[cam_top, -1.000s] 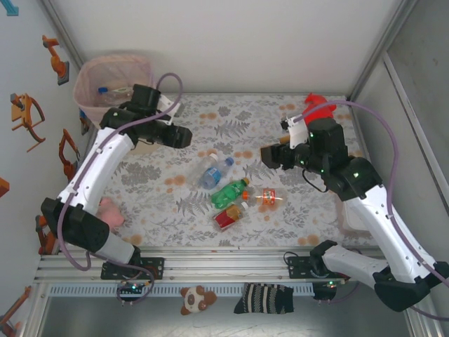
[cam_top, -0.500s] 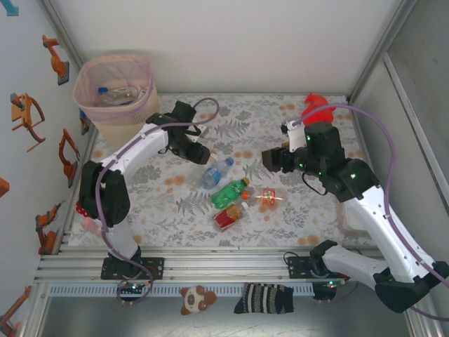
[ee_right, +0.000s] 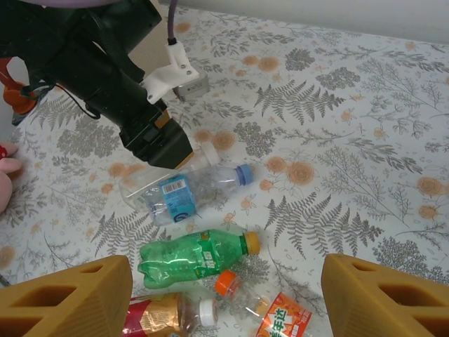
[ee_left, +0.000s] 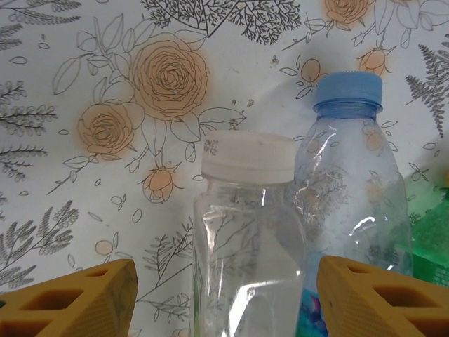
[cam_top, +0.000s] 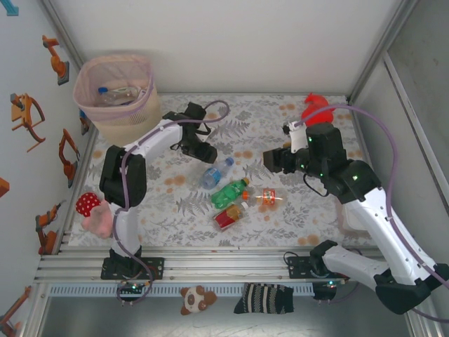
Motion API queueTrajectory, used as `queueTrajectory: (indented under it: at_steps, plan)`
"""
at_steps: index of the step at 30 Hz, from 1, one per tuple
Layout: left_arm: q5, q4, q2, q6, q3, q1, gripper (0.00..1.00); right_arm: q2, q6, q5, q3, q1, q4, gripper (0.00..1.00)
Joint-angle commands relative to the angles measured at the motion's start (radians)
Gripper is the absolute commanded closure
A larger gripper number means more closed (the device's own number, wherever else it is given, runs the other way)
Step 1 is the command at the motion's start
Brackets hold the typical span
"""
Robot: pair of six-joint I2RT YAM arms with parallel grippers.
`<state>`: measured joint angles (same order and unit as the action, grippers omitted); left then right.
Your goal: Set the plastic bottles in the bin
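On the floral table [cam_top: 295, 112] lie a clear bottle with a blue label [cam_top: 215, 172], a green bottle [cam_top: 230, 193], an orange-labelled one [cam_top: 267, 198] and a red-labelled one [cam_top: 226, 218]. My left gripper [cam_top: 203, 153] is low over the white-capped bottle's far end. In the left wrist view the gripper [ee_left: 224, 302] is open, with a clear white-capped bottle [ee_left: 249, 239] between its fingers [ee_left: 70, 302], a gap on each side. A blue-capped bottle [ee_left: 354, 196] lies beside it. My right gripper [ee_right: 224, 302] hangs open high above the table. The bin [cam_top: 102, 116] stands at the back left.
The bin's bag holds clear bottles [cam_top: 119, 91]. A red plush toy [cam_top: 317, 109] sits at the back right, a pink plush [cam_top: 99, 219] with a red one [cam_top: 87, 203] at the left edge. The left arm's black wrist [ee_right: 140, 133] is behind and left of the blue-label bottle [ee_right: 175, 196].
My left arm swung from beside the bin toward the table's middle and lowered onto the clear bottles. The pink plush has come more fully into sight. The right arm has barely moved.
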<state>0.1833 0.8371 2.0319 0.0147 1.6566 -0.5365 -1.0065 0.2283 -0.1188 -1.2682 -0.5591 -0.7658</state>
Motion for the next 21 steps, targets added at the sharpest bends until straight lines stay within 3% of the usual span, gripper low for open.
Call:
queueTrajectory:
  at_steps: [1,16,21]
  plan:
    - [0.012,0.015,0.026,0.024,0.027,-0.008,0.32,0.022,0.008,0.019,-0.026,-0.006,-0.020,0.30]
    - [0.011,0.054,0.089,0.048,0.063,-0.008,0.32,0.042,0.025,0.035,0.007,-0.006,-0.010,0.30]
    - [0.003,0.068,0.106,0.045,0.085,-0.008,0.37,0.046,0.022,0.041,0.006,-0.005,-0.012,0.30]
